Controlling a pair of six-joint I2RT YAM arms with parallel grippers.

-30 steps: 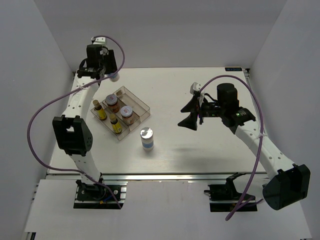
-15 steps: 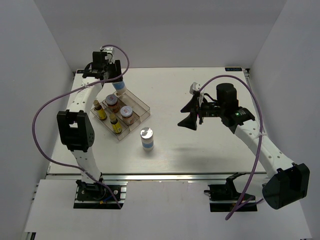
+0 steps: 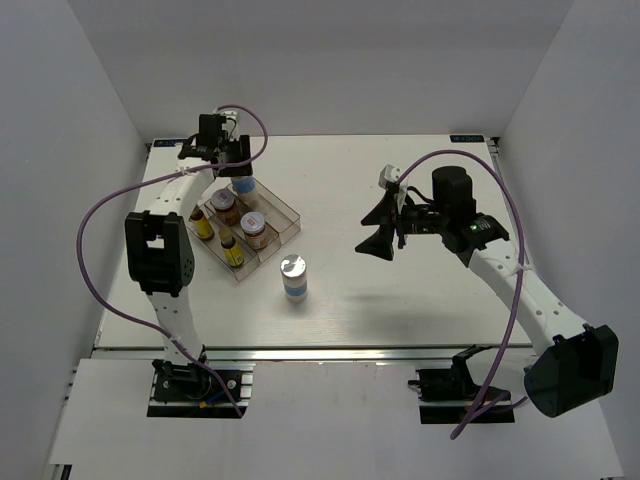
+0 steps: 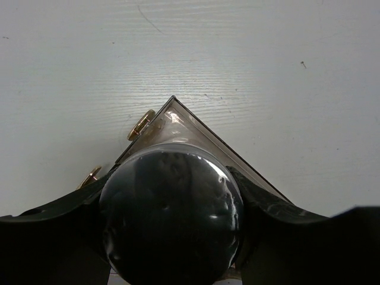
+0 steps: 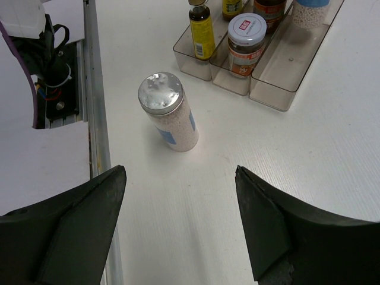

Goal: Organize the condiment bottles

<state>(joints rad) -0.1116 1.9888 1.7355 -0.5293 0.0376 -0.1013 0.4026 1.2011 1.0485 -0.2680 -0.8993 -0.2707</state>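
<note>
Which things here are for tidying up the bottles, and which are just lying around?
For the job:
- held silver-lidded jar, in the left gripper
- standing silver-lidded jar, on the table
- brownish jars, in the clear tray
- yellow bottles, also in it
- the clear tray itself

Just there:
- purple cables
- the table

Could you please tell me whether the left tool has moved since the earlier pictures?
Yes. Holding a jar, the left tool has swung right and nearer, from beyond the tray's far corner to over the tray.
</note>
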